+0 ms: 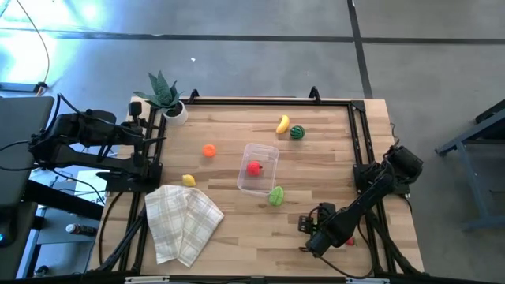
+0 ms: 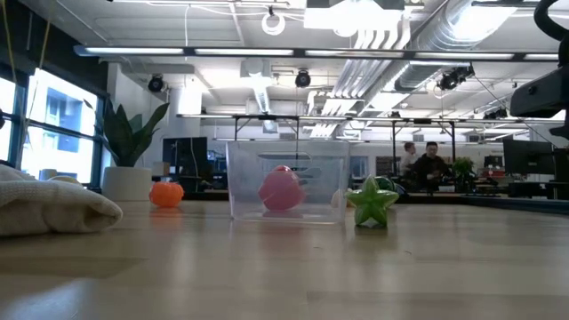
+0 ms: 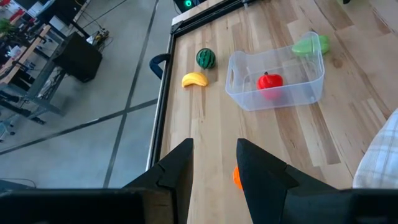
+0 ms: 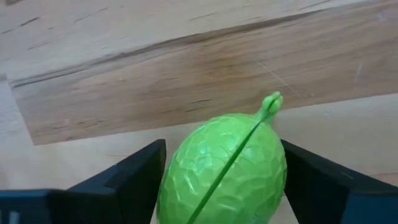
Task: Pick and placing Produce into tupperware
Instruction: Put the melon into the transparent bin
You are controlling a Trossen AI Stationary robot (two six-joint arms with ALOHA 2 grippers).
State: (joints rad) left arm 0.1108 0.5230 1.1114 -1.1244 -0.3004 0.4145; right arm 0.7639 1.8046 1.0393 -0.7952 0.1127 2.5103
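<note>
The right claw has a light green bumpy fruit between its open fingers, over the table's front right part, well apart from the tupperware. The fruit's long axis runs along the fingers, stem tip pointing away from the wrist. The left claw, spread, waits at the table's left edge.

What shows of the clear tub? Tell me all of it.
The tupperware is a clear plastic rectangular tub with rounded corners and a rim lip. It has no lid and stands upright on the wooden table near its middle. A red toy fruit lies inside. A light green one sits close outside one corner.
</note>
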